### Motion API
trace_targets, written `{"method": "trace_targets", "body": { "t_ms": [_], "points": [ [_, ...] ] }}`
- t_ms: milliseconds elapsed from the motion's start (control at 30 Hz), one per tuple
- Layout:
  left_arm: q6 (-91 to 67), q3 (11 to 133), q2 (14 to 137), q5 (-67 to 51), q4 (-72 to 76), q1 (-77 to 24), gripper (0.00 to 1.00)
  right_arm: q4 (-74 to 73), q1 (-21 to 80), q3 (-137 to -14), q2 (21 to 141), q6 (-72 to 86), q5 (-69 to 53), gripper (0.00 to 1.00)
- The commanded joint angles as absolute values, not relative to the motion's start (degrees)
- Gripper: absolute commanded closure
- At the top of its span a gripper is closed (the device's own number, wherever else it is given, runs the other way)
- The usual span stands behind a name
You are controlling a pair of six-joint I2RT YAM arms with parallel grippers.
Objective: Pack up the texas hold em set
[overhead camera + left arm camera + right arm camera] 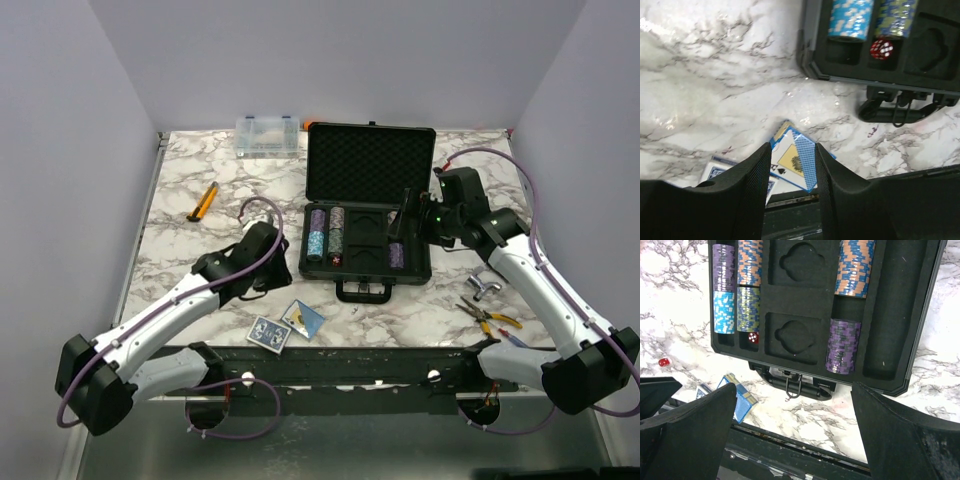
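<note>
The black case (420,262) lies open at the table's centre with its foam lid (370,160) up. Chip stacks (327,235) fill the tray's left slots, and a purple stack (397,256) sits on the right. A red die (881,48) lies in the tray, and another die (663,361) is on the marble. Two blue-white card decks (305,318) (268,333) lie in front of the case. My left gripper (790,150) is open and empty above the decks (795,160). My right gripper (794,387) is wide open and empty over the tray's right side (402,215).
A clear organizer box (268,135) stands at the back left of the case. An orange-handled tool (204,202) lies at the left. Pliers (490,318) and a small metal part (485,288) lie at the right front. The case handle (792,385) faces the near edge.
</note>
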State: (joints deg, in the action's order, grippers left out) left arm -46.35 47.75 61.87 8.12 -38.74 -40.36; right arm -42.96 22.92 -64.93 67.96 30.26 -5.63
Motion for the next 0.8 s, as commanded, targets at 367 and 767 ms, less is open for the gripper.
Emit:
{"method": "trace_targets", "body": {
  "t_ms": [367,767],
  "points": [
    [-54.5,37.76,46.9,13.49,-49.42,-35.26,0.51,-39.42,23.11,-61.88,69.6,30.6,-9.34,0.0],
    [-59.28,36.8,45.42,14.63,-55.09,-29.71,0.3,-39.1,23.12,-61.8,70.41,29.22,-9.49,0.0]
  ]
}}
